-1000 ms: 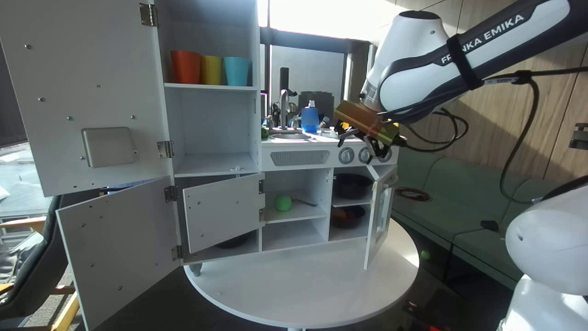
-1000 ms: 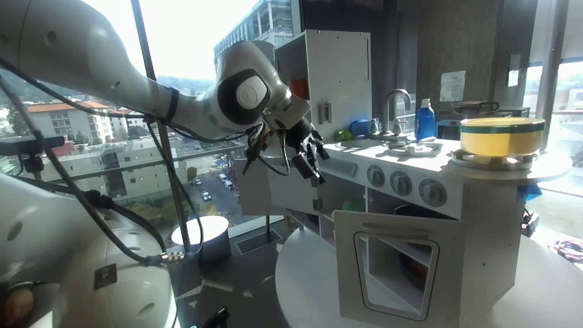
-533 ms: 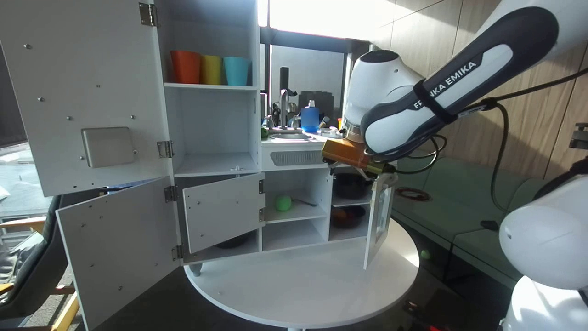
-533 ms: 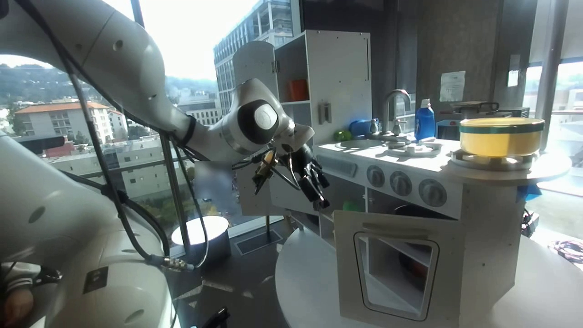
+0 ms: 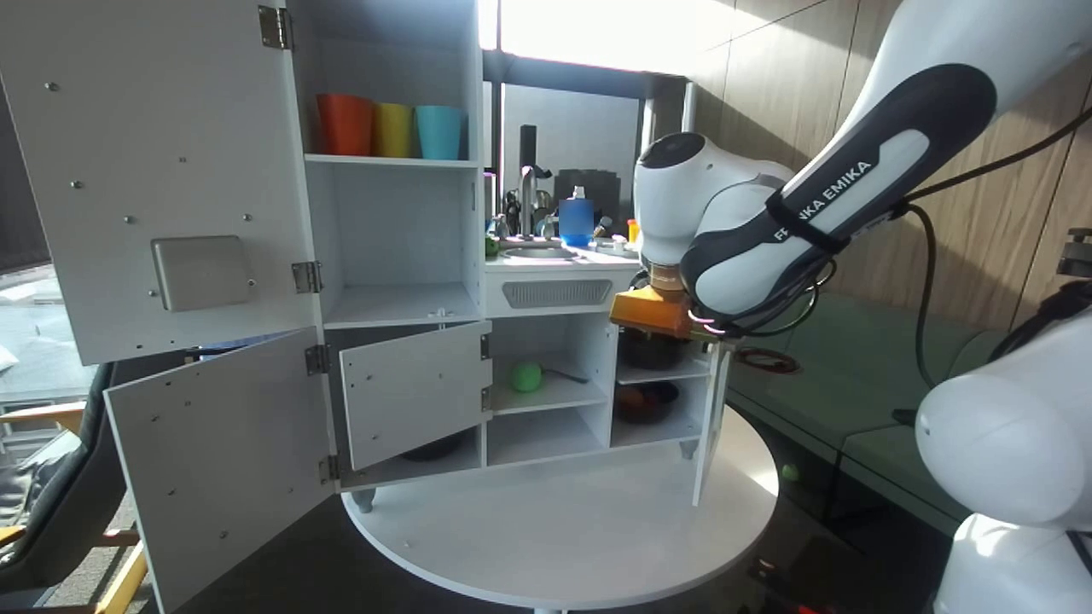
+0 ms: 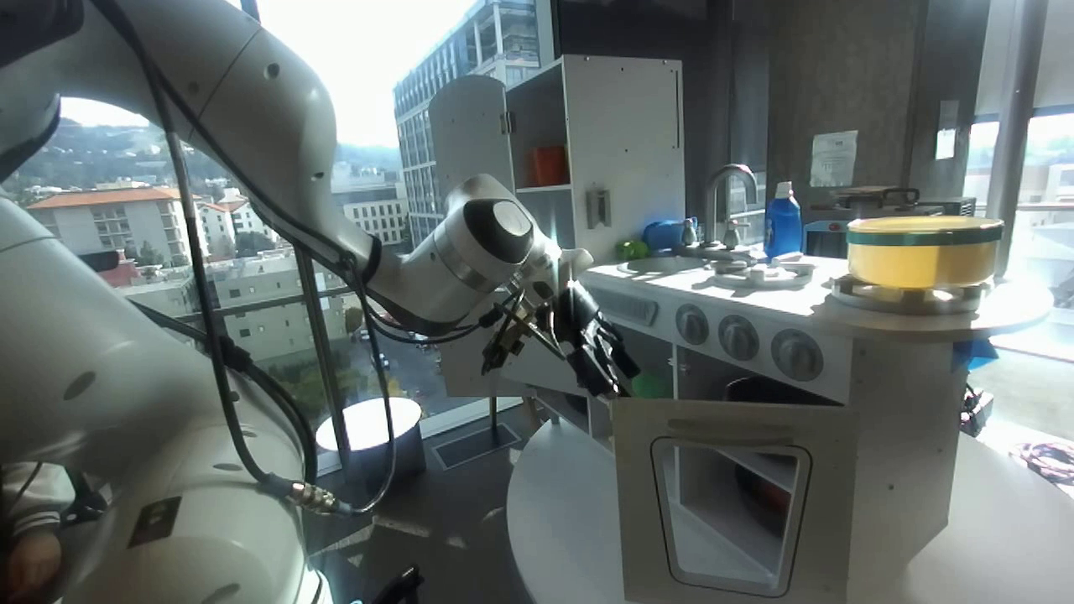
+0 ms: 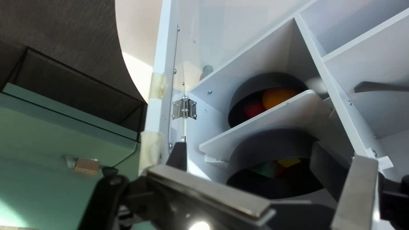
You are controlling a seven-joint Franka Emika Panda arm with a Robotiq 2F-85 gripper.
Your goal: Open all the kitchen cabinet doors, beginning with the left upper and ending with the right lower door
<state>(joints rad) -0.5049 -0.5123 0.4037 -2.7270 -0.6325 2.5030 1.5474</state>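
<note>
The left upper door, a tall white panel with a grey square on it, stands swung wide. Below it the plain lower door is swung out too, and the small middle door is ajar. The right lower door, with its see-through window, stands out from its compartment. My gripper is at that door's free upper corner. In the wrist view my gripper has its fingers wide apart with nothing held. The door's edge runs just outside one finger; contact cannot be made out.
Black pots sit on the shelves behind the right lower door. A yellow pot and a blue bottle stand on the countertop. Coloured cups occupy the upper shelf. The toy kitchen stands on a round white table.
My gripper has come down from in front of the knobs to the right lower door. That door has swung slightly further out. The other doors have not moved.
</note>
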